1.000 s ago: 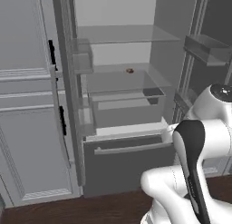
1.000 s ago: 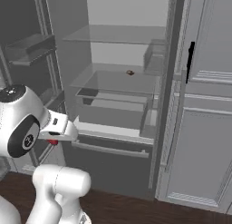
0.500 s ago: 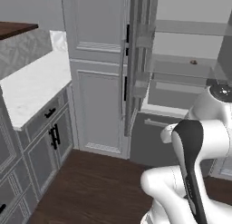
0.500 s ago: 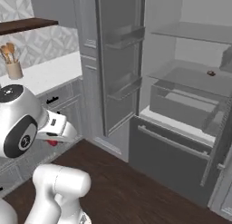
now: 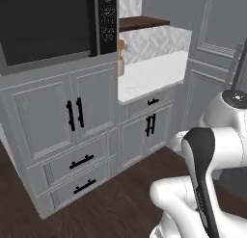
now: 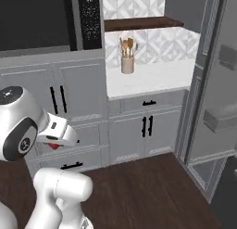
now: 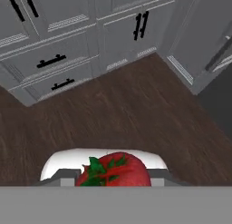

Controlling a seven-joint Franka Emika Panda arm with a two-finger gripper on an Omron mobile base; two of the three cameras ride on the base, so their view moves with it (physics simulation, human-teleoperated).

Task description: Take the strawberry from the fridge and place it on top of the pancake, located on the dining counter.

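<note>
The arm is folded close over its base, the hand held low and tipped toward the dark wood floor (image 7: 136, 109). The gripper (image 6: 54, 143) seems clamped on the strawberry (image 7: 115, 169), which sits between its fingertips above the floor.

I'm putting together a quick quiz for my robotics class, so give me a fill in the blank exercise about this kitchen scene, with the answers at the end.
1. The gripper is shut on a red ____.
2. The utensil holder with wooden utensils stands on the white ____.
3. The floor under the hand is dark ____.
4. The handles on the light grey cabinets are ____ in colour.

Missing words: strawberry; counter; wood; black
</note>
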